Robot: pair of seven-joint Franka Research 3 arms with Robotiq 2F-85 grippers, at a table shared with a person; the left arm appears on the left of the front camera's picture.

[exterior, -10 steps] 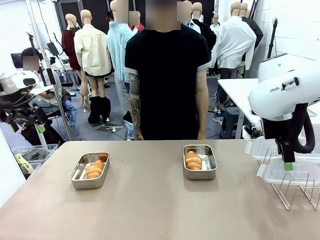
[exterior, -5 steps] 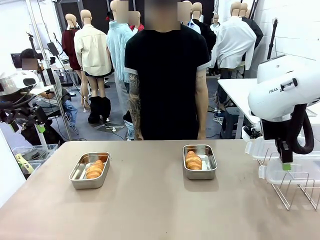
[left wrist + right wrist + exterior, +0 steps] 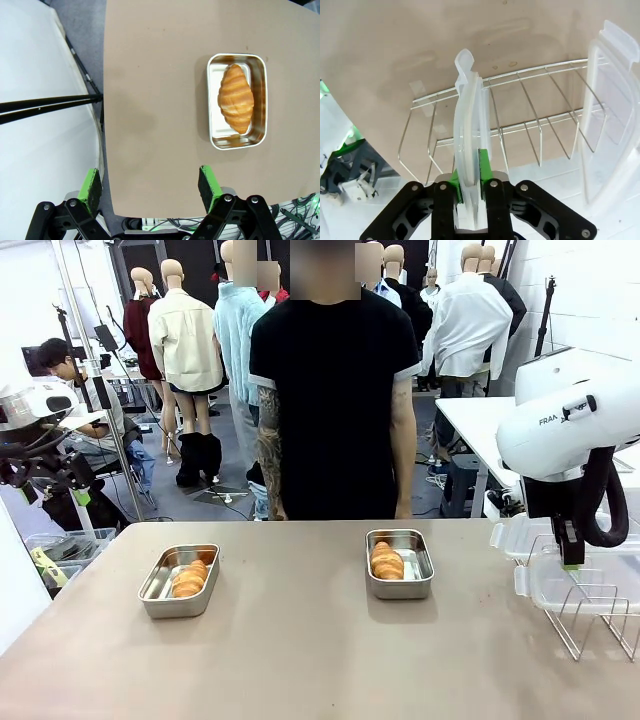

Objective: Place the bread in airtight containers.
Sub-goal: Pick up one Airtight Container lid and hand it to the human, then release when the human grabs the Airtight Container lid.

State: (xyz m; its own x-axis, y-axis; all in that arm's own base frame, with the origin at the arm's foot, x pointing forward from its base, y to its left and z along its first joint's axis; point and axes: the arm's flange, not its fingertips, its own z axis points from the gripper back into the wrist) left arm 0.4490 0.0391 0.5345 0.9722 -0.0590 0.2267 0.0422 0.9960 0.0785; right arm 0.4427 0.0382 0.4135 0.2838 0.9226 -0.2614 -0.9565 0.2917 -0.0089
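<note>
Two stainless-steel airtight containers sit on the tan table, each with one piece of bread in it: the left tin point(image 3: 152, 590) holds a croissant point(image 3: 190, 578), the right tin point(image 3: 419, 563) holds another croissant point(image 3: 386, 561). My right gripper point(image 3: 572, 558) is over the wire rack point(image 3: 590, 618), shut on the upper edge of a clear lid point(image 3: 560, 588). The right wrist view has the gripper point(image 3: 469, 172) with its green pads clamped on that lid point(image 3: 467, 115). My left gripper point(image 3: 150, 182) hangs open, high off the table's left edge, above and beside the left tin point(image 3: 212, 102) and its croissant point(image 3: 236, 97).
A second clear lid point(image 3: 610, 115) stands upright in the wire rack point(image 3: 520, 125), close beside the held one. A person in a black shirt point(image 3: 333, 390) stands at the table's far side, hands down. Bare tabletop lies between and in front of the tins.
The right gripper's jaws have closed on the clear lid in the rack. The left arm, both tins and the person have not moved.
</note>
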